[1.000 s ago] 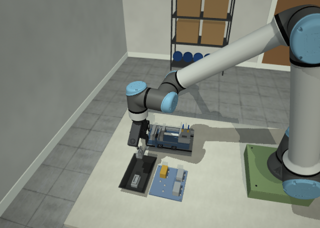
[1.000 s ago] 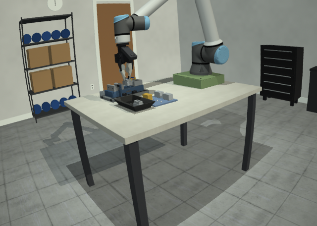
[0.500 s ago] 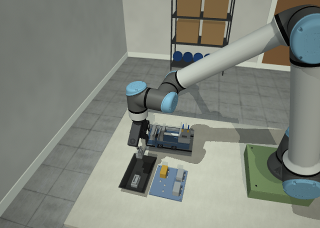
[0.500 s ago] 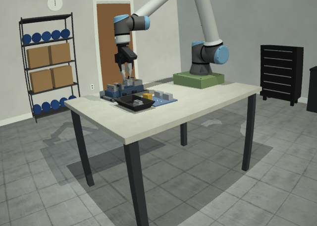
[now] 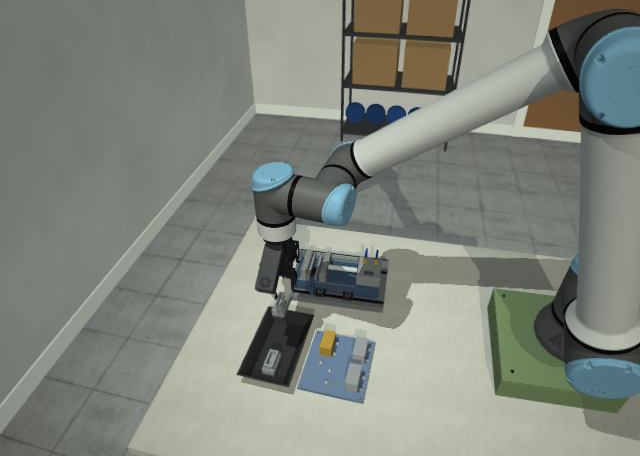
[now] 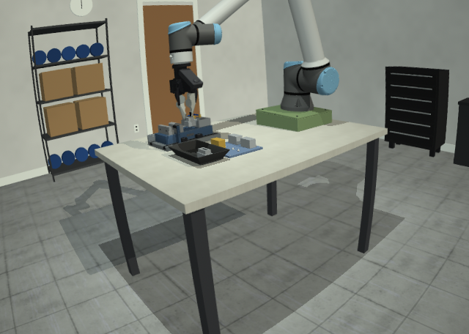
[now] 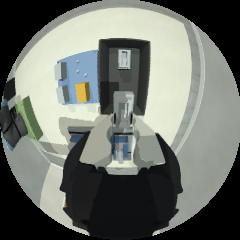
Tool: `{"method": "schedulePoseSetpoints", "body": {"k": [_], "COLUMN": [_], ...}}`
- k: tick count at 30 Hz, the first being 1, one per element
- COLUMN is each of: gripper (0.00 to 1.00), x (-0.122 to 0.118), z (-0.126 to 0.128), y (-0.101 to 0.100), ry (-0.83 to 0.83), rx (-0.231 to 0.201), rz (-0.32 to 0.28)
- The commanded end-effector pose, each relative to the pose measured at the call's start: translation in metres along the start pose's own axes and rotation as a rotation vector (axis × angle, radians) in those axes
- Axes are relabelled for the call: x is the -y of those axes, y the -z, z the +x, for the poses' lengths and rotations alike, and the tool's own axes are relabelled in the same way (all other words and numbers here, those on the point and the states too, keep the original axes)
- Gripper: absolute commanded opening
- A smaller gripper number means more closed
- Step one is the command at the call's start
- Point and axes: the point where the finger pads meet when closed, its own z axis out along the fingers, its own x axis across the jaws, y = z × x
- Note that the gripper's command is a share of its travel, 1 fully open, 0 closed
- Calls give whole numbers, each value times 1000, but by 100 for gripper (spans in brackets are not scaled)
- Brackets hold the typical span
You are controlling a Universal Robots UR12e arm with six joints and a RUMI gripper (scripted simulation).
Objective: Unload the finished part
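My gripper (image 5: 280, 304) is shut on the finished part (image 7: 122, 107), a grey block with a pocket on top. It holds the part in the air over the end of the black outfeed tray (image 5: 276, 346) nearest the vise. Another grey finished part (image 5: 271, 361) lies at the tray's other end, and it shows in the wrist view (image 7: 124, 57) too. The blue vise (image 5: 338, 277) stands just behind the tray. In the exterior view the gripper (image 6: 187, 114) hangs above the tray, level with the vise (image 6: 185, 130).
A blue fixture plate (image 5: 338, 366) next to the tray carries an orange block (image 5: 328, 342) and two grey blocks (image 5: 357, 360). The green robot base (image 5: 537, 350) stands at the right of the table. A shelf with boxes (image 5: 404, 32) stands by the back wall.
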Motion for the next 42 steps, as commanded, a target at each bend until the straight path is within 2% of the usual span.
{"method": "schedulePoseSetpoints", "body": {"k": [1,19,42], "gripper": [0,0,0], "x": [0,0,0], "z": [1,1,1], "y": [1,-7,-42], "ry": [0,0,0], "rx": [-2,-2,-2], "rz": [0,0,0]}}
